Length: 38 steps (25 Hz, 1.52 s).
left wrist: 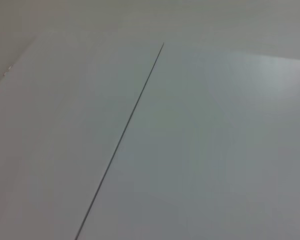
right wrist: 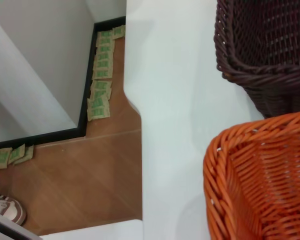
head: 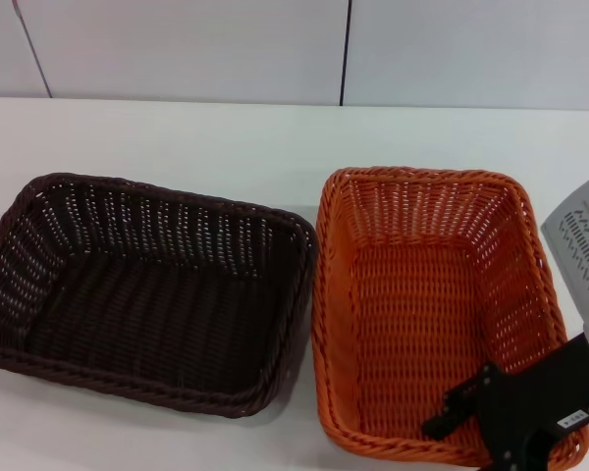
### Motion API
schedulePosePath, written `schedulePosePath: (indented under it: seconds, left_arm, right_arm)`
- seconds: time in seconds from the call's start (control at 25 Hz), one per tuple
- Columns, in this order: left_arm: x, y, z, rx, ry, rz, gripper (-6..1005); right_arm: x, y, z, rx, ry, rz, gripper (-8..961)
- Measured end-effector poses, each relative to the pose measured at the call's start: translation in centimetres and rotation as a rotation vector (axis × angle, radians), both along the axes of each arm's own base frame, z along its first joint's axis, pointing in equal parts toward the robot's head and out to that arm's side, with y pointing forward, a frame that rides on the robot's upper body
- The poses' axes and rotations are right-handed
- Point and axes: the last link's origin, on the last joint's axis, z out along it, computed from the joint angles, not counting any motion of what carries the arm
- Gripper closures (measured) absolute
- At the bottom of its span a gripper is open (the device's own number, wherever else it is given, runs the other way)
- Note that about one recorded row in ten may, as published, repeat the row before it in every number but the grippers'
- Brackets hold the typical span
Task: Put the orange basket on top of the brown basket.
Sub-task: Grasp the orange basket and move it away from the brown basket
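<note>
From the head camera, two baskets sit side by side on a white table (head: 226,137). The brown basket (head: 142,289) is on the left. The orange basket (head: 432,314) is on the right. Their facing sides are very close together, almost touching. Both stand flat on the table with the open side up. A pale wall (head: 177,49) stands behind the far edge of the table.

The right gripper (head: 506,412) is low at the near right corner of the picture. Its black parts hang over the near right corner of the orange basket. Its fingers are fairly wide open, but nobody can tell from here if they touch the rim. A grey part of the right arm (head: 581,235) shows just past the basket's right side.

The left wrist camera sees only a plain pale surface (left wrist: 215,150) with one thin dark line (left wrist: 122,137) across it. The left gripper does not show in any picture.

The right wrist camera looks down at a corner of the orange basket (right wrist: 262,180) and a corner of the brown basket (right wrist: 265,55). A small strip of white table (right wrist: 175,100) lies between them. Past the table edge is a brown wooden floor (right wrist: 80,180). Green squares (right wrist: 101,75) lie in a row on the floor by a black strip (right wrist: 87,80) at the foot of the wall.
</note>
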Motion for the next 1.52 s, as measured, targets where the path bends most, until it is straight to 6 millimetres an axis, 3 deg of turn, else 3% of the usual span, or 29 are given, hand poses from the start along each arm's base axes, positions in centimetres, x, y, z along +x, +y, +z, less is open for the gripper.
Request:
schedulePosePath:
  seconds: [0.48,0.8,1.04,1.28,1.52]
  left_arm:
    - [-0.1,-0.7,0.3,0.026,-0.007,-0.011,172]
    - [-0.4,-0.9,0.2,0.029,-0.017,-0.007,172]
    - [-0.4,-1.0,0.4,0.039,-0.023,-0.010,172]
    - [-0.4,-0.9,0.3,0.036,-0.032,-0.015,172]
    - [-0.5,-0.8,0.1,0.033,-0.039,-0.019,172]
  right_arm:
    - [-1.4,0.4,0.6,0.042,0.006,0.060,417]
    - [-2.1,0.1,0.9,0.070,0.002,0.092,749]
    - [-2.8,0.2,2.2,0.160,0.008,0.126,762]
    - [-3.8,1.3,5.6,0.353,0.005,0.178,776]
    - [-4.8,2.0,6.9,0.458,-0.034,0.255,790]
